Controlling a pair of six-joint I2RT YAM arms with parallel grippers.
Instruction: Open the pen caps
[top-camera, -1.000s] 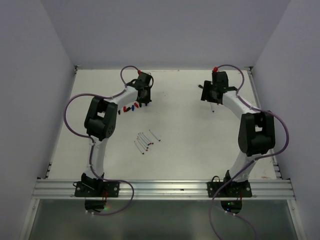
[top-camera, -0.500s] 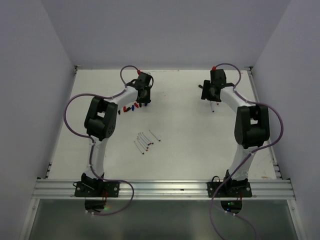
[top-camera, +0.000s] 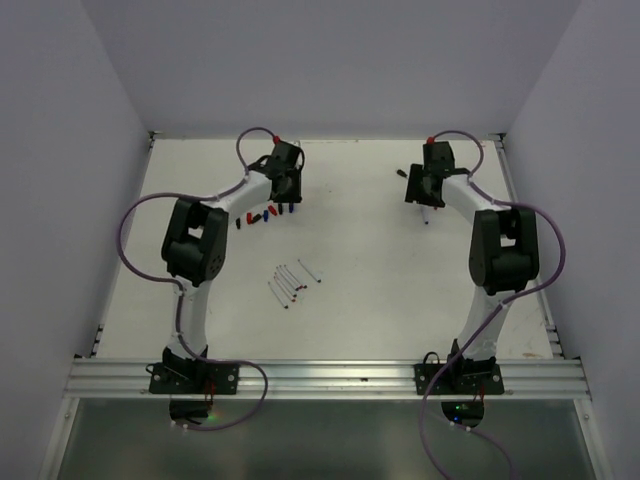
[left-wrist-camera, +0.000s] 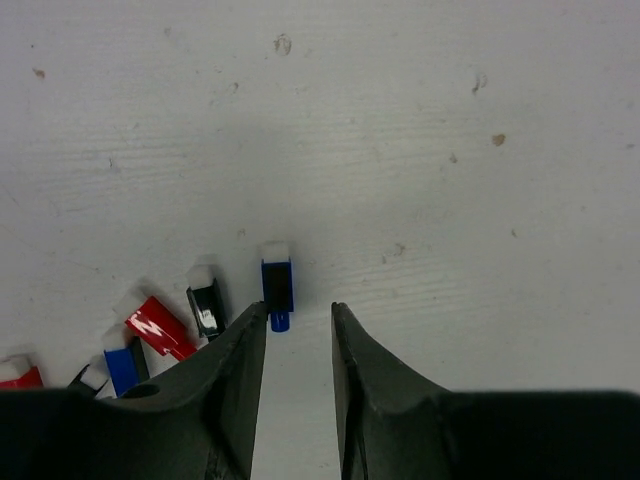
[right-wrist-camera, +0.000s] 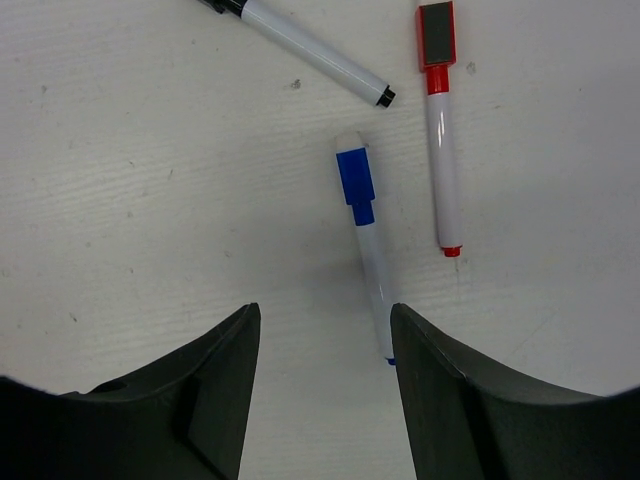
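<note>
My left gripper is open by a narrow gap with nothing between its fingers. A loose blue pen cap lies on the table just past its left fingertip. To the left lie a black cap, a red cap and another blue cap. My right gripper stands open above a capped blue pen; its blue cap points away from me. A capped red pen and a black pen lie beyond. In the top view the left gripper is beside the caps.
Several uncapped pens lie in a row at mid-table, nearer the arm bases. The right gripper is at the far right of the table, near the back wall. White walls enclose the table on three sides.
The left arm's elbow has swung slightly left and the right arm's elbow has drawn inward and up. Both grippers stay over the same spots.
</note>
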